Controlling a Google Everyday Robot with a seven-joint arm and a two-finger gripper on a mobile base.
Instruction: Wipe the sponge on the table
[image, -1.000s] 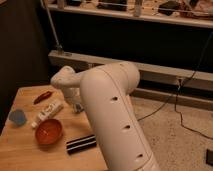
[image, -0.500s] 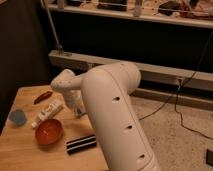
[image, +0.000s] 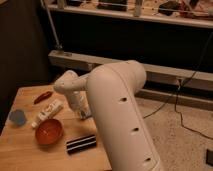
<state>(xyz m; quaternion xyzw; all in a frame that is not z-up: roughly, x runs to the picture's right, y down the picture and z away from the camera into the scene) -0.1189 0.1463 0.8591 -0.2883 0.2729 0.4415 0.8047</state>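
Observation:
The light wooden table (image: 20, 155) fills the lower left of the camera view. My white arm (image: 117, 100) reaches across it from the right and bends down over the table's right half. The gripper (image: 83, 114) hangs low at the arm's end, just above the tabletop, right of a white bottle (image: 47, 114); it is shut. The sponge is hidden from view, and whether anything is held cannot be told.
On the table lie a red elongated thing (image: 42, 96) at the back, a round blue cup-like thing (image: 17, 117) at the left edge, an orange bowl (image: 48, 131), and a black-and-white striped block (image: 81, 143) near the front. Speckled floor and cables are to the right.
The arm's wrist has shifted only slightly over the table. The things on the table have not moved.

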